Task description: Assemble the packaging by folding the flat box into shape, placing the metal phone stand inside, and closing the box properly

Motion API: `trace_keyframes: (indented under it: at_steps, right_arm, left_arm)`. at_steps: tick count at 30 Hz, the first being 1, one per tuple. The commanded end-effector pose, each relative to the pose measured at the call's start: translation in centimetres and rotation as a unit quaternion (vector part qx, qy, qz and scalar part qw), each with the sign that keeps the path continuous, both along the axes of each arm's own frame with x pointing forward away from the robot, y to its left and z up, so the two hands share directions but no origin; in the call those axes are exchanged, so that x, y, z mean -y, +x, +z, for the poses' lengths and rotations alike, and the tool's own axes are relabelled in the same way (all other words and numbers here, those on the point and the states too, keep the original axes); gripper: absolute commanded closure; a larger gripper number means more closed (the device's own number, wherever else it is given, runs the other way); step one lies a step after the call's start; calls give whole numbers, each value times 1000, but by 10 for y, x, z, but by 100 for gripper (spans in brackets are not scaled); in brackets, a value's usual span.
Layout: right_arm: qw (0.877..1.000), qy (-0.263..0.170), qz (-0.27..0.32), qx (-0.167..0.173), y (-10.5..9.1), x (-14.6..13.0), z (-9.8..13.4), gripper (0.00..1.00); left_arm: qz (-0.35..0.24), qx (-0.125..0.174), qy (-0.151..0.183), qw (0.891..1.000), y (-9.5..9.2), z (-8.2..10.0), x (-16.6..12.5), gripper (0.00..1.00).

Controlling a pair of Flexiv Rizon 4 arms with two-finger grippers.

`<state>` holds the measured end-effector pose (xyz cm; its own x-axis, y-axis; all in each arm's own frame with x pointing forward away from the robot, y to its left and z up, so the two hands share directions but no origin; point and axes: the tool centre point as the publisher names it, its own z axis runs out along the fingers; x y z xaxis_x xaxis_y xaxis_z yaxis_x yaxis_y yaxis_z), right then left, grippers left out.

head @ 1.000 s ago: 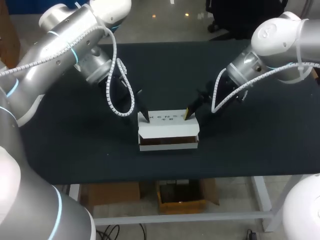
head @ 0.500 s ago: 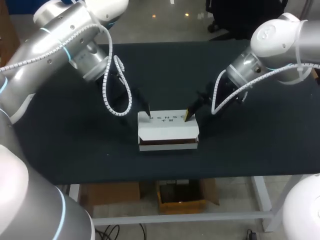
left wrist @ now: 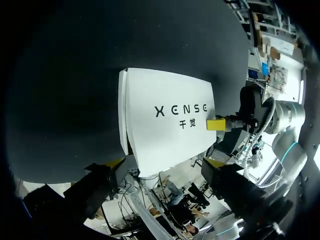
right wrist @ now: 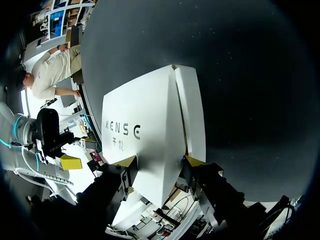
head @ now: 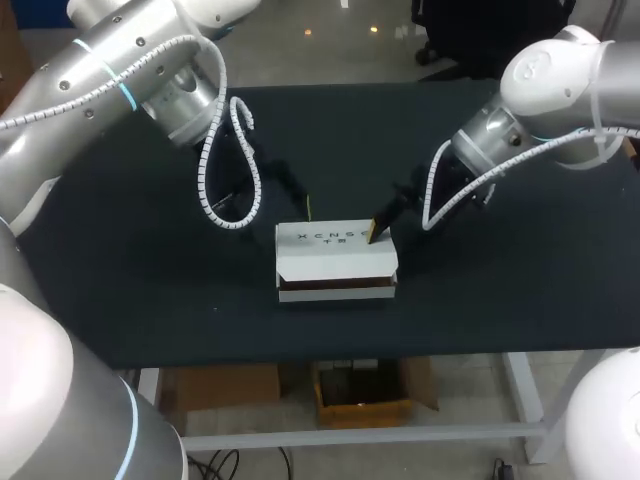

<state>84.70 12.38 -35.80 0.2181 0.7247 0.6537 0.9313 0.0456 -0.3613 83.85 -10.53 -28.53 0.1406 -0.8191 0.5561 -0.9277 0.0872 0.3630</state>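
The white box [head: 335, 255] stands folded at the middle of the black table, lid down, print facing up, with a dark slit under the front flap. My left gripper [head: 303, 208] hangs wide open just behind the box's left rear corner, clear of it; in its own view the left gripper [left wrist: 165, 164] has the box [left wrist: 167, 122] ahead of its spread fingers. My right gripper [head: 375, 232] rests its tips on the lid's right end. In its own view the right gripper [right wrist: 161, 161] stands open over the box [right wrist: 150, 135]. No phone stand is visible.
The black table [head: 150, 290] is bare around the box on all sides. Its front edge runs just below the box. A yellow fingertip [left wrist: 216, 124] of my right arm lies on the lid beside the print.
My left gripper has opened wide and drawn up and back off the box's left rear corner. The right gripper stays on the lid, its fingers slightly wider. The box has not moved.
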Motion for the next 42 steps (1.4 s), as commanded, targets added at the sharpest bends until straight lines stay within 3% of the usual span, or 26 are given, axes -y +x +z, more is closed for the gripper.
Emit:
trace_keyframes:
  at_steps: [1,5,12,31,38,42]
  right_arm:
    - [1000,0,-1,0,-1,-1,-1,43]
    - [1000,0,-2,-1,-1,-1,-1,45]
    - [1000,0,-6,-2,-2,0,-2,46]
    - [1000,0,-8,-4,-2,1,-3,50]
    - [1000,0,-8,-4,-2,1,-3,50]
    - [1000,0,-8,-4,-2,1,-3,50]
  left_arm:
    - [10,63,18,998,-13,12,9,0]
    - [-12,92,23,995,-17,17,13,0]
    - [-40,118,29,992,-17,22,19,0]
    - [-89,155,39,983,-19,28,26,0]
    - [-176,200,57,962,-18,33,33,0]
    - [-253,237,73,935,-18,33,39,0]
